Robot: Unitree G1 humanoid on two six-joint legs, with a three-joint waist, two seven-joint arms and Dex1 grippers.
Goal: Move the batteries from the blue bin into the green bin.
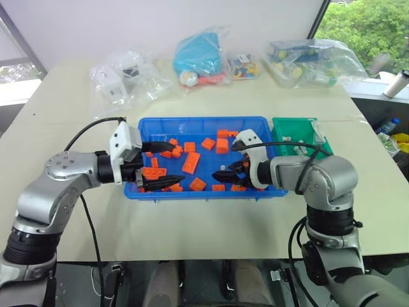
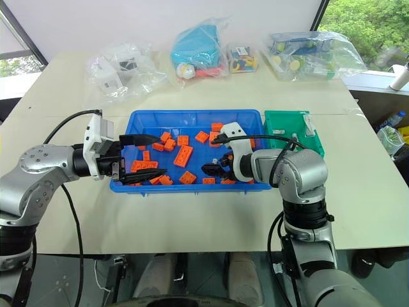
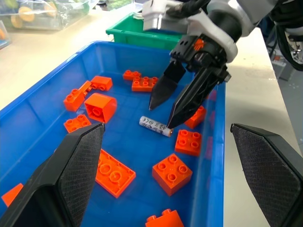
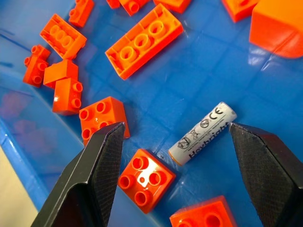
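In the blue bin [image 3: 57, 90], right gripper [image 3: 165, 109] spread wide, empty, poised right over a battery [image 3: 155, 126] lying flat among orange blocks [image 3: 172, 172], long axis slanting between the fingers; left gripper [image 1: 158, 165] farther, also spread.

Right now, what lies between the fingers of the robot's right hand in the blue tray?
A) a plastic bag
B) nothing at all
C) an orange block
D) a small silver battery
D: the right hand hangs open over the blue bin, and a battery lies loose on the floor between its fingers, not yet gripped.
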